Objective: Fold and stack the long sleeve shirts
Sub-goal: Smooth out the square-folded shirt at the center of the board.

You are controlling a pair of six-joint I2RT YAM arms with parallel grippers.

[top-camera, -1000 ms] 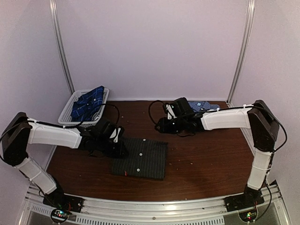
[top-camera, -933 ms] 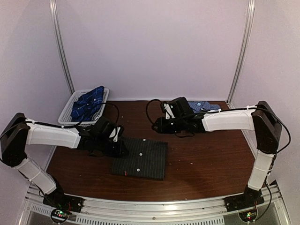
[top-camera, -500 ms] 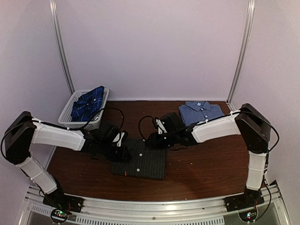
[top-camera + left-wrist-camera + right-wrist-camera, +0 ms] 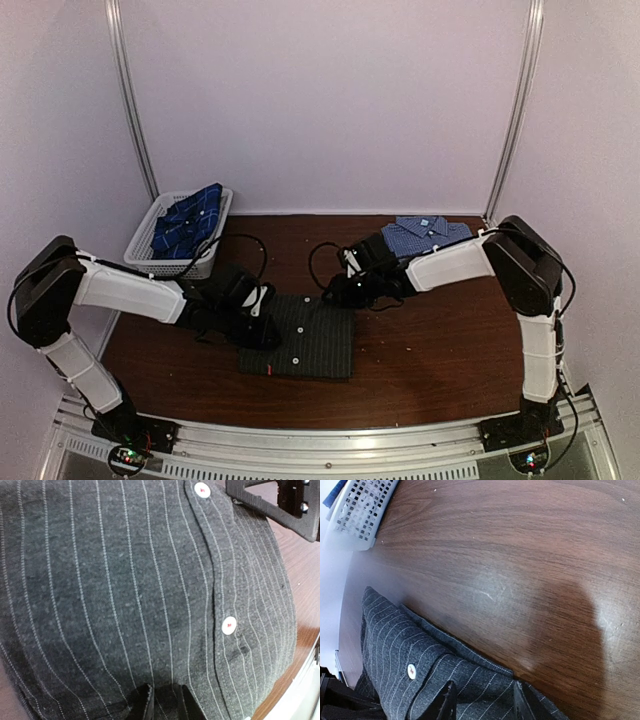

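The charcoal pinstriped shirt (image 4: 300, 338) lies folded at the table's middle and fills the left wrist view (image 4: 125, 590). My left gripper (image 4: 262, 320) is at its left edge, fingers close together with a fold of the cloth pinched between them (image 4: 167, 692). My right gripper (image 4: 333, 292) is over the shirt's far right corner (image 4: 410, 665); its fingers stand apart with the flat cloth between them (image 4: 484, 695). The blue-and-white check shirt (image 4: 428, 235) sits folded at the back right. The navy plaid shirt (image 4: 187, 220) lies in the basket.
The white mesh basket (image 4: 150, 255) stands at the back left, its corner also showing in the right wrist view (image 4: 360, 510). Bare brown tabletop (image 4: 440, 340) lies right of the pinstriped shirt. The right gripper's black frame (image 4: 272, 502) shows at the left wrist view's top right.
My right arm swung from beside the check shirt at the back down to the pinstriped shirt's far right corner. The left gripper edged slightly right along the shirt's left side.
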